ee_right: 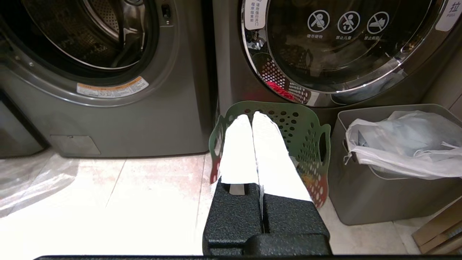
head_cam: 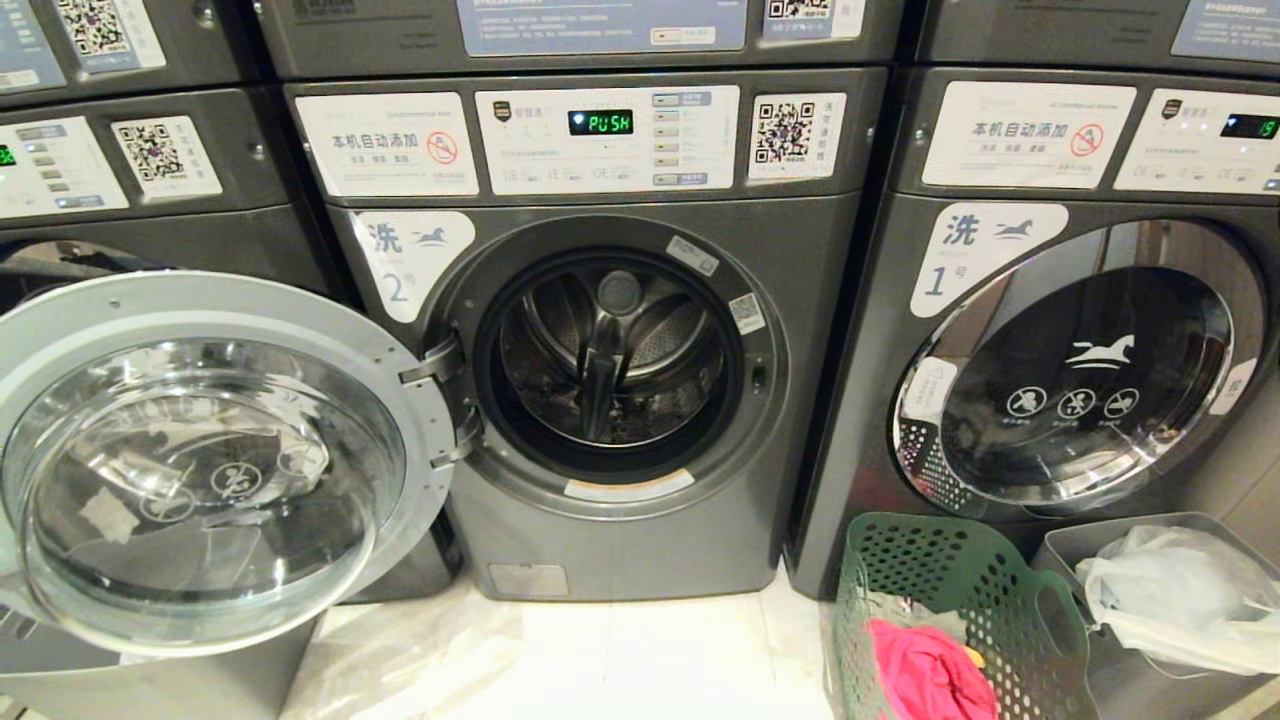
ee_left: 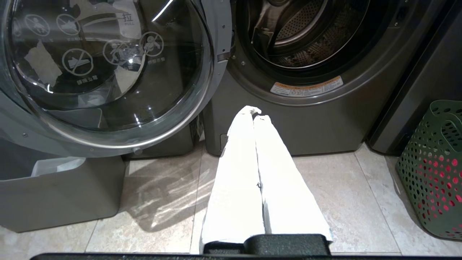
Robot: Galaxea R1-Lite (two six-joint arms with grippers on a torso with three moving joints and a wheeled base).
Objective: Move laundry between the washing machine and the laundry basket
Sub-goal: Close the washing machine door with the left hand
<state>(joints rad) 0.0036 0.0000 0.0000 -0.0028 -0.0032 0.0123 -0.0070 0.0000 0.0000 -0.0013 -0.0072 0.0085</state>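
Grey steel everywhere from the head camera: the middle washing machine (head_cam: pixel 620 380) has its door (head_cam: pixel 215 460) swung wide toward the robot's left, and its drum (head_cam: pixel 615 350) looks empty. So my guess is the load goes from basket to drum. The green laundry basket (head_cam: pixel 960 620) sits on the floor to the right, against the shut neighbouring washer (head_cam: pixel 1070 370), with a pink garment (head_cam: pixel 925 675) inside. Neither arm shows here.

Left wrist camera: the left gripper (ee_left: pixel 255 112) hangs over the floor tiles (ee_left: pixel 343 202) in front of the open machine, jaws clenched on nothing. The open door crowds that side, so I'd keep swings away from its rim.

Right wrist camera: the right gripper (ee_right: pixel 251 116) hovers over the basket, jaws clenched and empty. It'll need to open before dipping in. A grey bin (ee_right: pixel 382 187) with a plastic bag (ee_right: pixel 400 144) sits just beside the basket, so come straight down.
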